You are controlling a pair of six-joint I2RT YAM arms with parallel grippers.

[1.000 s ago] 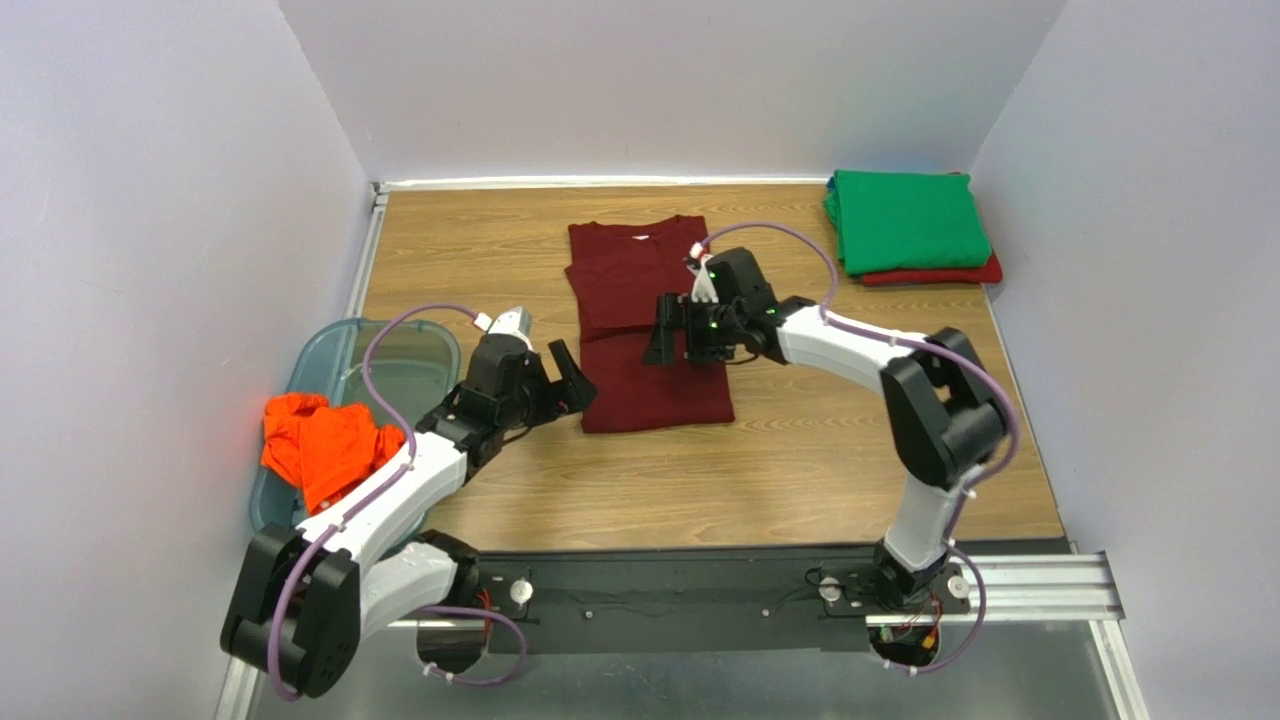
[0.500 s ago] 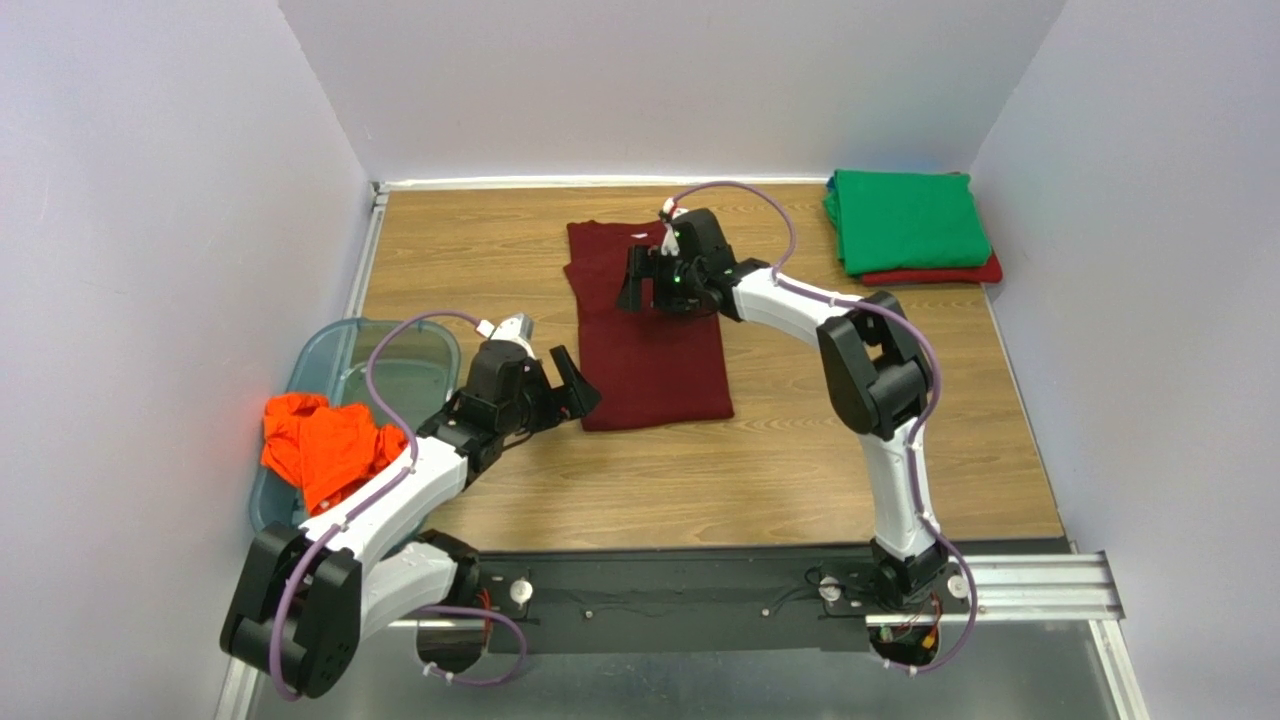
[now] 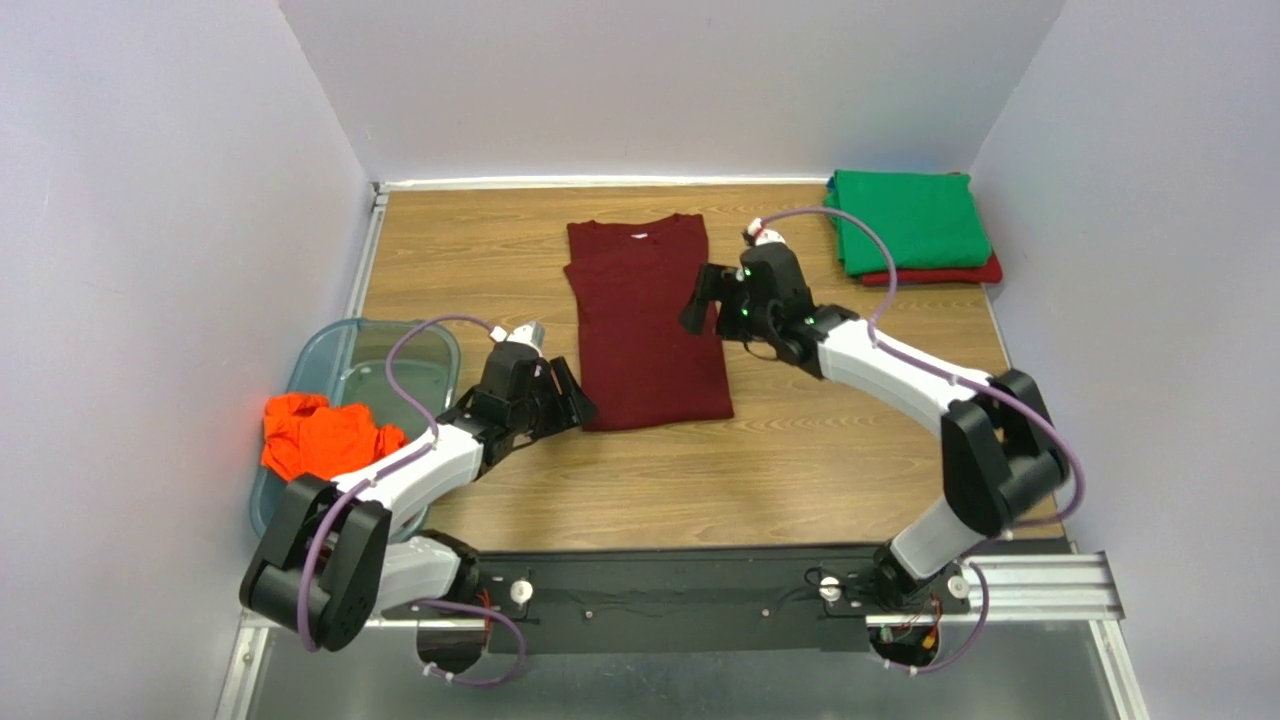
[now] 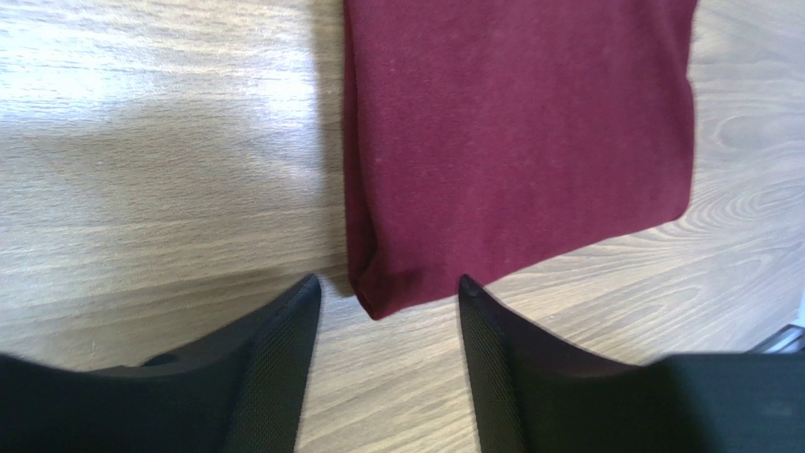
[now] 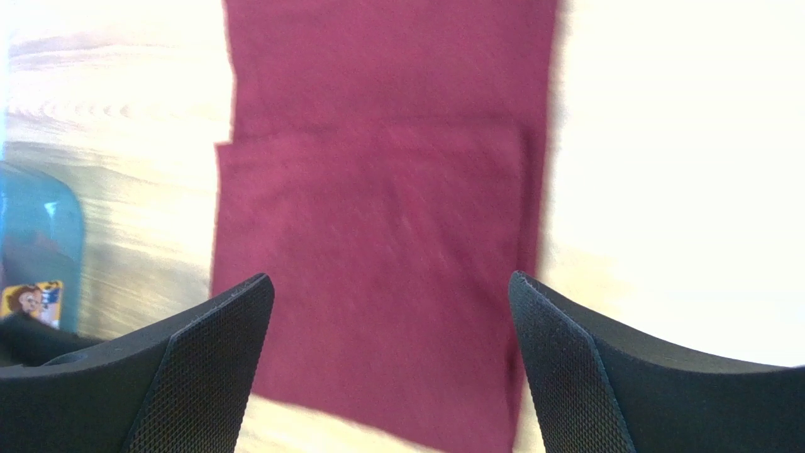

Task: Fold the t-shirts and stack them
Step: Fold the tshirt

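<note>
A dark maroon t-shirt (image 3: 646, 323) lies on the wooden table, folded into a long strip with its collar at the far end. My left gripper (image 3: 571, 398) sits low at its near left corner. In the left wrist view, that gripper (image 4: 389, 293) is open and its tips straddle the corner of the maroon shirt (image 4: 510, 142) without touching the cloth. My right gripper (image 3: 700, 305) hovers by the shirt's right edge, wide open and empty. In the right wrist view, the right gripper (image 5: 389, 283) looks down on the maroon shirt (image 5: 387, 236).
A folded green t-shirt (image 3: 906, 219) lies on a red one (image 3: 935, 276) at the back right corner. A crumpled orange t-shirt (image 3: 323, 438) hangs over a translucent blue tub (image 3: 383, 353) at the left edge. White walls enclose the table on three sides.
The right gripper swung from over the shirt's upper part to its right edge. The left gripper dropped forward to the near left corner and its jaws narrowed.
</note>
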